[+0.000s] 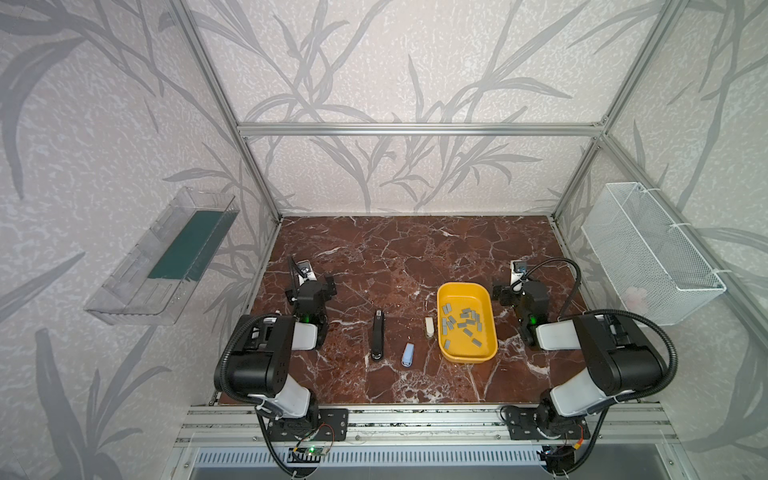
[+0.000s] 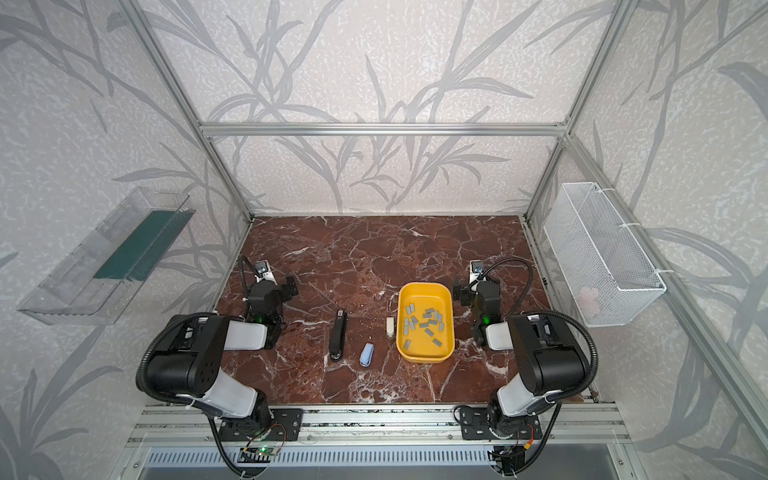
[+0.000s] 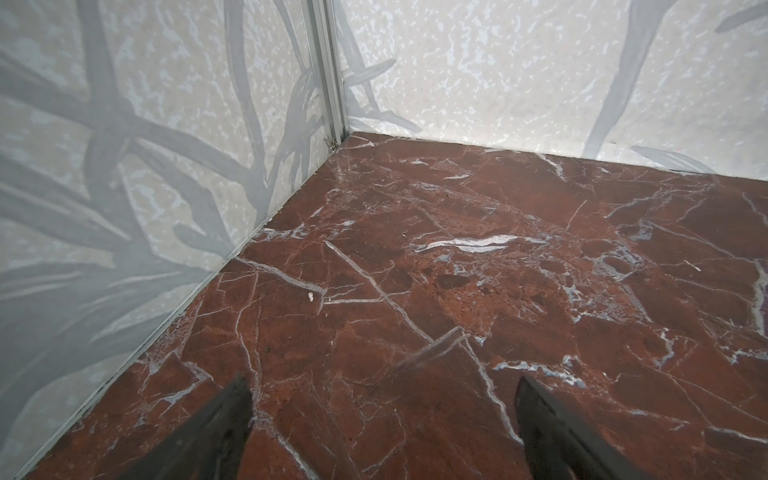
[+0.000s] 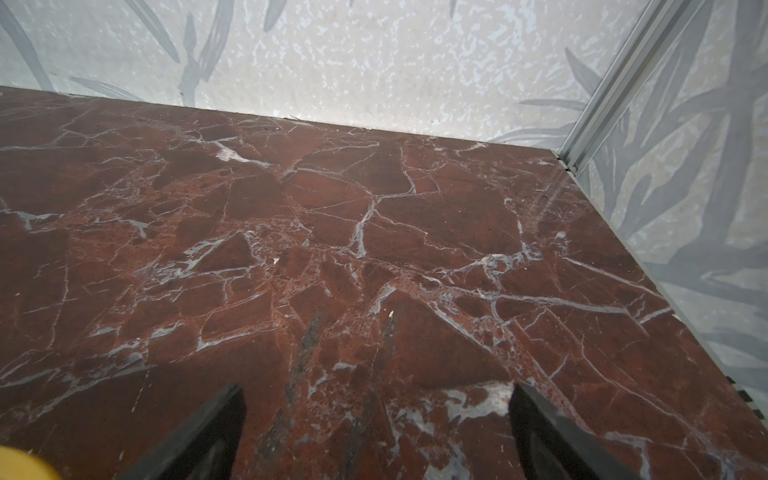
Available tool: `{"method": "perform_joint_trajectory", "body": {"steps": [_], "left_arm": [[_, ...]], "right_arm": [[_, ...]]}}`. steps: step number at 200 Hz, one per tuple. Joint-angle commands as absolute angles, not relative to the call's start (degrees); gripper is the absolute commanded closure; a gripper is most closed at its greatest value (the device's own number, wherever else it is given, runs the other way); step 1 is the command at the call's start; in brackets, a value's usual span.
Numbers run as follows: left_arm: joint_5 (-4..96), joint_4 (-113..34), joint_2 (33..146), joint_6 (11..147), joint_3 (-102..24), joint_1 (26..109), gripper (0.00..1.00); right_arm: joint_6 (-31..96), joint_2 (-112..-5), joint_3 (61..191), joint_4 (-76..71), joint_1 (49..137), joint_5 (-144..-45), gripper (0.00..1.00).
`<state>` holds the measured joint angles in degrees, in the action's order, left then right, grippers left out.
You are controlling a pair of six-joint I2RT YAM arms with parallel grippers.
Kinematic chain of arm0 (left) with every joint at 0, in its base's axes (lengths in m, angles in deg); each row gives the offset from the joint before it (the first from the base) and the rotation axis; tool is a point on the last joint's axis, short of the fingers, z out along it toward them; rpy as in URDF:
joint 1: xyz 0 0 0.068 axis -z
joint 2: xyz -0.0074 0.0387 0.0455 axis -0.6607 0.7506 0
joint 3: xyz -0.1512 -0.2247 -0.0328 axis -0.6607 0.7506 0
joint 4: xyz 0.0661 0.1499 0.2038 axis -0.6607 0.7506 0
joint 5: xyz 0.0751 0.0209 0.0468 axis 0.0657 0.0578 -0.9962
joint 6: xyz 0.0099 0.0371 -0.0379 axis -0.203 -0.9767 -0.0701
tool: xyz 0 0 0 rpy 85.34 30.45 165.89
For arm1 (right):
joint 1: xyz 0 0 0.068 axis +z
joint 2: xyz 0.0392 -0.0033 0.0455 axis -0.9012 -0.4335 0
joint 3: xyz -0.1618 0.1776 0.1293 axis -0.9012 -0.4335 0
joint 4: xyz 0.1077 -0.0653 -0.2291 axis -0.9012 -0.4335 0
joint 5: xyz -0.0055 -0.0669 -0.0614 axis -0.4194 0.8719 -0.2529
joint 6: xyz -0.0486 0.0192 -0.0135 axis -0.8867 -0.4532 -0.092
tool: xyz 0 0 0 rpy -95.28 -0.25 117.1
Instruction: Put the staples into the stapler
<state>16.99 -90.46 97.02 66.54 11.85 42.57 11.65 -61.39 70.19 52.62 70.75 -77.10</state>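
Three staplers lie on the marble table in both top views: a long black stapler (image 1: 377,334) (image 2: 337,334), a small blue one (image 1: 408,354) (image 2: 366,354) and a small white one (image 1: 429,327) (image 2: 390,326). Right of them a yellow tray (image 1: 461,291) (image 2: 424,293) holds the staples (image 1: 466,311) (image 2: 429,311), several grey strips scattered loose. My left gripper (image 1: 318,286) (image 3: 382,382) hovers over the table's left side, open and empty. My right gripper (image 1: 513,291) (image 4: 375,388) sits just right of the tray, open and empty. Both wrist views show bare marble between the fingers.
A clear plastic bin (image 1: 162,257) hangs on the left wall and a white wire basket (image 1: 652,253) on the right wall. Aluminium frame posts stand at the table's back corners. A corner of the yellow tray (image 4: 20,465) shows in the right wrist view.
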Motion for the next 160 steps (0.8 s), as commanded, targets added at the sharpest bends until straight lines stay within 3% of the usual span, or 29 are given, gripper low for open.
{"method": "perform_joint_trajectory", "body": {"steps": [1,120,138,160], "left_arm": [[17.01,-92.19,97.66,65.91,12.28,42.28,0.01],[16.94,-92.14,97.65,65.91,12.20,42.31,0.01],[16.94,-92.14,97.64,65.89,12.30,42.31,0.01],[17.01,-92.14,97.63,65.90,12.25,42.32,0.01]], "right_arm": [[11.21,-61.62,70.53,53.82,71.08,-77.33,0.01],[10.99,-61.33,68.33,58.26,71.22,-77.62,0.01],[10.80,-56.62,65.23,59.58,72.59,-72.01,0.01],[11.24,-48.09,67.62,48.06,72.93,-70.08,0.01]]}}
